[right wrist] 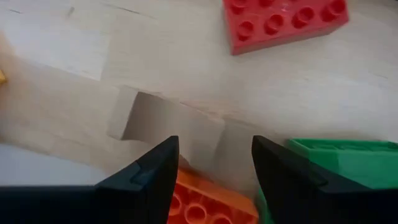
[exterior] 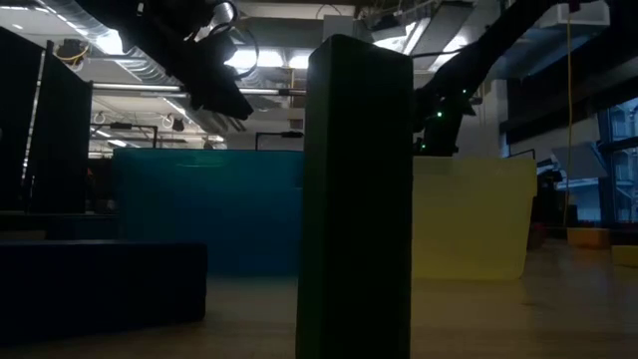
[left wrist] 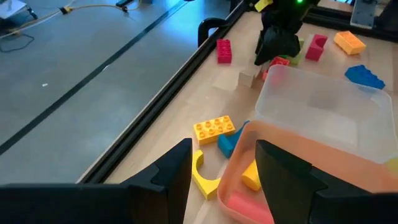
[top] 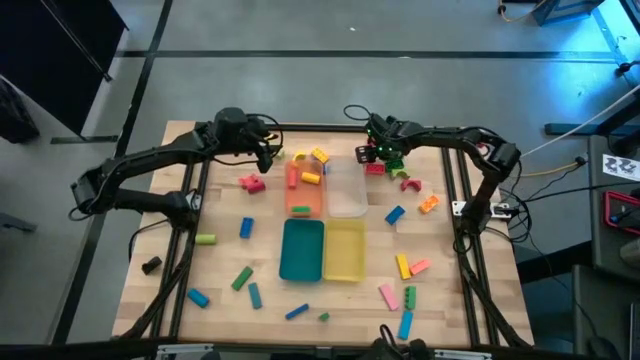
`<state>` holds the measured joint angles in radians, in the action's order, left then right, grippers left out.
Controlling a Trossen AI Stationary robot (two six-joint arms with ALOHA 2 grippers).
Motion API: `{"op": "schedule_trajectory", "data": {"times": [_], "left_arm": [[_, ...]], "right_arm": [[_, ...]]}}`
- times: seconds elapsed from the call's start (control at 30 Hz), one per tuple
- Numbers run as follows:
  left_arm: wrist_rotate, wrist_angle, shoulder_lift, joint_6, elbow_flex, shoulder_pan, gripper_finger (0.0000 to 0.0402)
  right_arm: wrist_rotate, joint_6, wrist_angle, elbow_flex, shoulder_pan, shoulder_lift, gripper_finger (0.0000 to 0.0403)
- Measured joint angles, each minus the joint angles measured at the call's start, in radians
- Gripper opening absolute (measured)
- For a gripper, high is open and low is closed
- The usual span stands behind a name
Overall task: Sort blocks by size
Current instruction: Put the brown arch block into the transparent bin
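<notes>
Landmark: clear rectangular plastic tray (top: 347, 190) near the middle of the pale wooden worktop (top: 220, 265).

- Orange translucent plastic tray (top: 305, 195): touching the clear tray's side toward the left arm; holds short red, yellow and green blocks (top: 311, 178).
- Teal plastic tray (top: 302, 250) and yellow plastic tray (top: 344, 251): side by side, just on the near side of the landmark.
- Left hand (top: 268, 150): beyond the orange tray's far corner, away from the landmark; fingers apart, nothing between them. Its wrist view shows a yellow studded brick (left wrist: 214, 129), a blue block (left wrist: 227, 143) and a yellow arch piece (left wrist: 203, 177) on the worktop by that corner.
- Right hand (top: 385, 152): just past the landmark's far corner on the right arm's side, low over the worktop; fingers apart, gripping nothing. An orange studded brick (right wrist: 202, 200) lies between the fingertips, a green brick (right wrist: 348, 160) beside one finger, a red studded brick (right wrist: 283, 20) a little ahead.
- Remaining small plastic blocks: pink pieces (top: 252, 183), blue bars (top: 246, 228), green bars (top: 241, 278) and others scattered on the worktop on both sides of the trays and nearer the front edge.
</notes>
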<state>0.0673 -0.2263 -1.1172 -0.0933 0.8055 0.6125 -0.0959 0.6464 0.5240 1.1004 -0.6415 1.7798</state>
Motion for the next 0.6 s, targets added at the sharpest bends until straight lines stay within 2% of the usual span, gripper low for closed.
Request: {"op": "schedule_trajectory", "data": {"times": [0.2,0.6], "left_arm": [[0.000,-0.002,0.000,-0.015,0.000,0.000,0.0162],[0.000,-0.003,0.000,-0.015,0.000,0.000,0.0162]], "right_arm": [[0.001,0.000,-0.022,0.000,0.000,0.031,0.0177],[-0.007,-0.007,-0.075,0.002,0.000,0.049,0.0041]]}}
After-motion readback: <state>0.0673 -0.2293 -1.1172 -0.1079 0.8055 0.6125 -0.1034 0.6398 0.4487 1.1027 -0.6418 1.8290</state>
